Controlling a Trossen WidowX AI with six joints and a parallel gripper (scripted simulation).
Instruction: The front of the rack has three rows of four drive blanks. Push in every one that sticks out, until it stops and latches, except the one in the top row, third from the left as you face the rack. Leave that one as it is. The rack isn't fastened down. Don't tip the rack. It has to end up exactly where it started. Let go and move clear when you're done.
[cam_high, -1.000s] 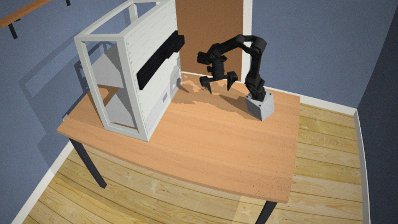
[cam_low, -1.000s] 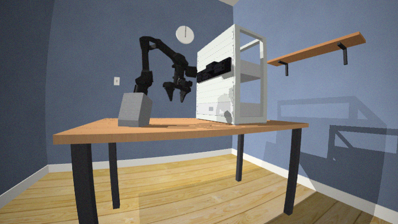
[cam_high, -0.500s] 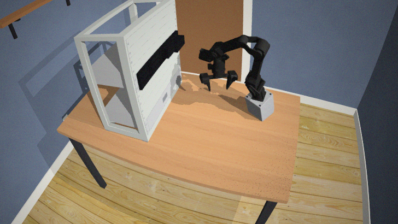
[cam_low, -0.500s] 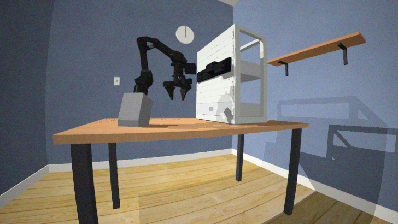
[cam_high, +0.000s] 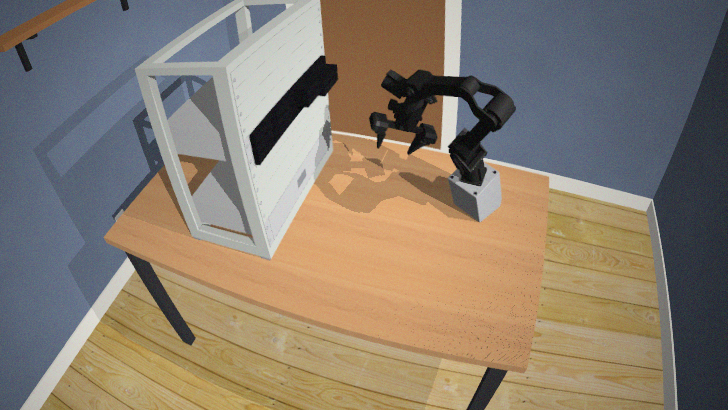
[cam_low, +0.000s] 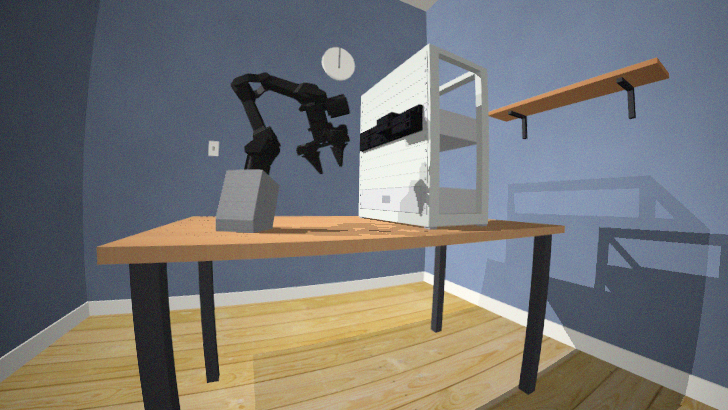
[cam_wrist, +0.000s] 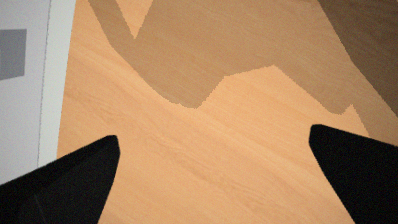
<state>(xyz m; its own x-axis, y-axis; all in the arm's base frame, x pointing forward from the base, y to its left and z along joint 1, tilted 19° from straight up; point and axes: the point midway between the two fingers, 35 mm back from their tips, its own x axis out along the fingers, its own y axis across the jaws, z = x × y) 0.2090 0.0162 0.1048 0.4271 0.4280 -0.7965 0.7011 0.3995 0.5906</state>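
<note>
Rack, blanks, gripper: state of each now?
Rack: upright on the table, untouched.
Blanks: black band on the rack front, some proud of it; which ones, cannot tell.
Gripper: open, empty, fingers pointing down, short of the rack front.

A: How many of each item appear?
B: One rack (cam_high: 152, 109), one table (cam_high: 417, 285), one arm (cam_high: 476, 91) with one gripper (cam_high: 401, 140).
A: And on the walls?
B: One clock (cam_low: 337, 63), one shelf (cam_low: 580, 90).

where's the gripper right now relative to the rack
In the top view the open gripper hangs above the table, apart from the rack, between the rack's front and the arm's grey base.
</note>
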